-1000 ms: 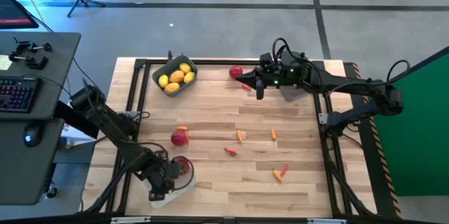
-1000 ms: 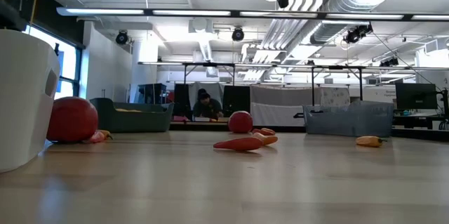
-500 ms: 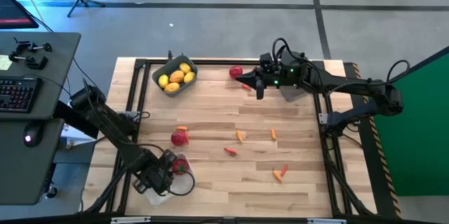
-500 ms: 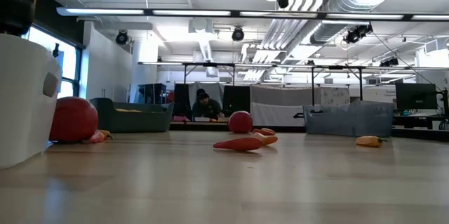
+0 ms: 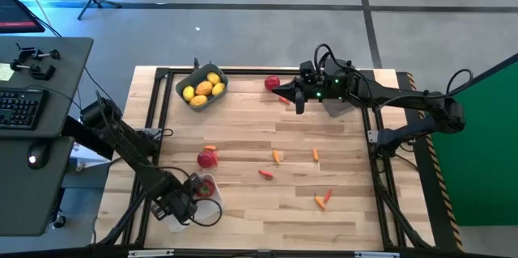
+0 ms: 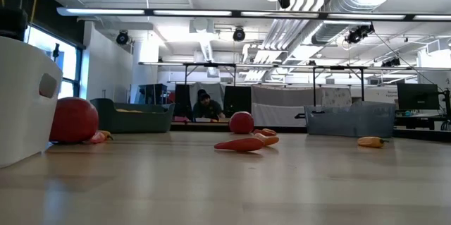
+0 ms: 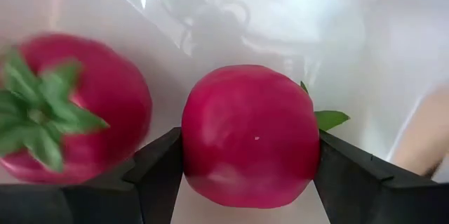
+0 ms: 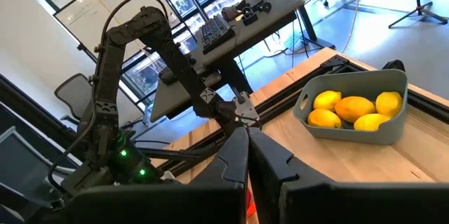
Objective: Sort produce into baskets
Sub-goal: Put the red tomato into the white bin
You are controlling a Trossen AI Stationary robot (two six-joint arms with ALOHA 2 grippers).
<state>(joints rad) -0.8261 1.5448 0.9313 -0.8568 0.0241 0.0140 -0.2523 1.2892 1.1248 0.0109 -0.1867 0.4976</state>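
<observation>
My left gripper (image 5: 194,193) points down into the white basket (image 5: 212,211) at the table's near left corner and is shut on a round red fruit (image 7: 249,136). A second red fruit (image 7: 70,112) with a green calyx lies in the same basket beside it. My right gripper (image 5: 299,101) hangs shut and empty, high over the far middle of the table. The blue-grey basket (image 5: 201,88) at the far left holds several yellow lemons (image 8: 347,109). Two red fruits (image 5: 207,158) (image 5: 272,83) and several small orange-red peppers (image 5: 278,157) lie loose on the wood. My left gripper pinches the red fruit's two opposite sides (image 7: 196,147) between its two fingers (image 7: 158,175), coming from above and pointing down. The fruit sits inside the white basket. I cannot tell whether it touches the basket's floor.
A dark grey translucent basket (image 5: 340,107) stands at the far right, partly under my right arm. More peppers lie near the front right (image 5: 322,200) and by the loose red fruit (image 5: 210,147). A black frame rims the table (image 5: 243,70). A desk with a keyboard (image 5: 20,108) stands off to the left.
My left gripper has rolled about its downward-pointing line and sunk a little into the white basket, still shut on the red fruit. The white basket has turned slightly on the table.
</observation>
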